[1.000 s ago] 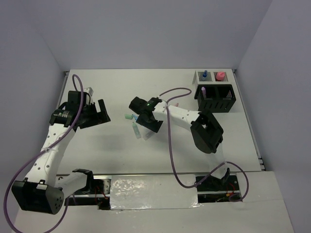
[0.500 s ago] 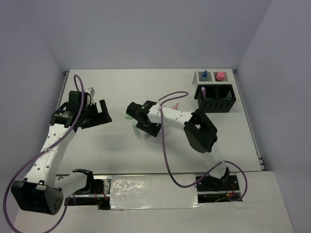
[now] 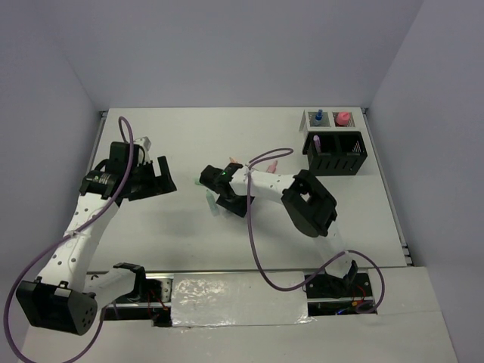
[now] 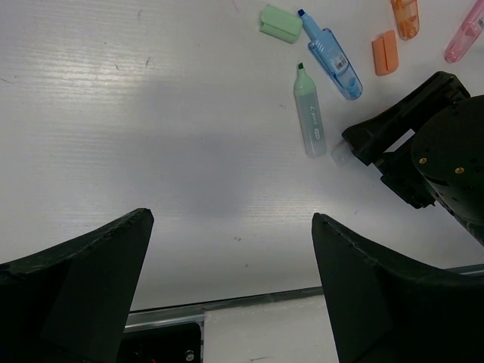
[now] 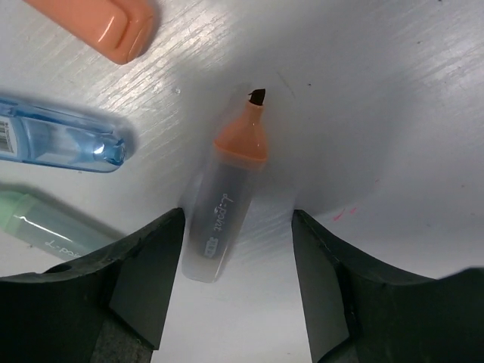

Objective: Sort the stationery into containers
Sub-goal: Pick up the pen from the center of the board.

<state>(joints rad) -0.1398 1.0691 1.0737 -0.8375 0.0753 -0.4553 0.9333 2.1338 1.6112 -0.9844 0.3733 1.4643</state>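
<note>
My right gripper [image 5: 238, 219] is open, low over the table, straddling an uncapped orange-tipped marker [image 5: 227, 204] with a clear grey body; the left finger almost touches it. Beside it lie an orange cap [image 5: 102, 26], a blue marker [image 5: 53, 144] and a green marker [image 5: 45, 227]. In the top view the right gripper [image 3: 227, 193] is at mid-table over this cluster. My left gripper [image 3: 157, 181] is open and empty at the left; its wrist view shows the green marker [image 4: 310, 110], blue marker [image 4: 329, 53], a green block [image 4: 280, 23] and the right gripper [image 4: 431, 144].
The black slatted organiser [image 3: 349, 153] stands at the back right with a purple marker [image 3: 317, 141] in its left compartment. Behind it the white mesh tray [image 3: 308, 121] holds a blue-capped bottle [image 3: 319, 116] and a pink item [image 3: 343, 118]. A pink marker [image 3: 272, 164] lies near the right arm.
My right gripper has moved lower onto the marker cluster. My left gripper has shifted slightly right.
</note>
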